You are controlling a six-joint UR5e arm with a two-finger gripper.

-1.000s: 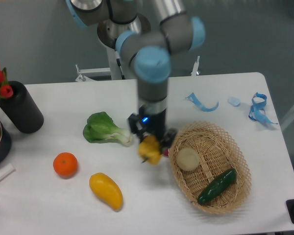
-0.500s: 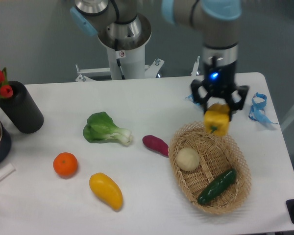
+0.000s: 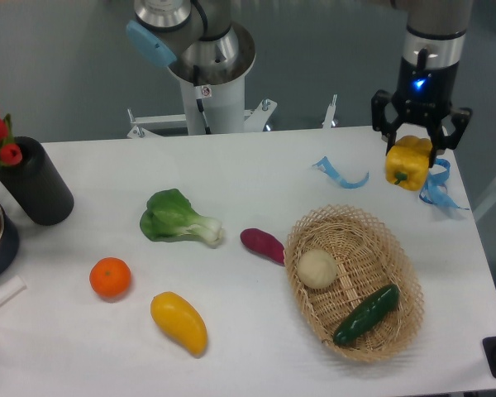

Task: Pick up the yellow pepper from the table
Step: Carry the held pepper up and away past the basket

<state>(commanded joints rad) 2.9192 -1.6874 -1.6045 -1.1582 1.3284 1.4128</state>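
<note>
Yellow pepper (image 3: 409,163) in hand (image 3: 420,142) above table (image 3: 256,190).

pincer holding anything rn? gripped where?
Yes: the pincer is shut on the yellow pepper, gripping its upper part from above, with the pepper clear of the table near the far right corner.

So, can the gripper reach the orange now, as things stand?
Probably not at once: the gripper is shut on the yellow pepper, far across the table from the orange. Nothing stands over the orange.
</note>
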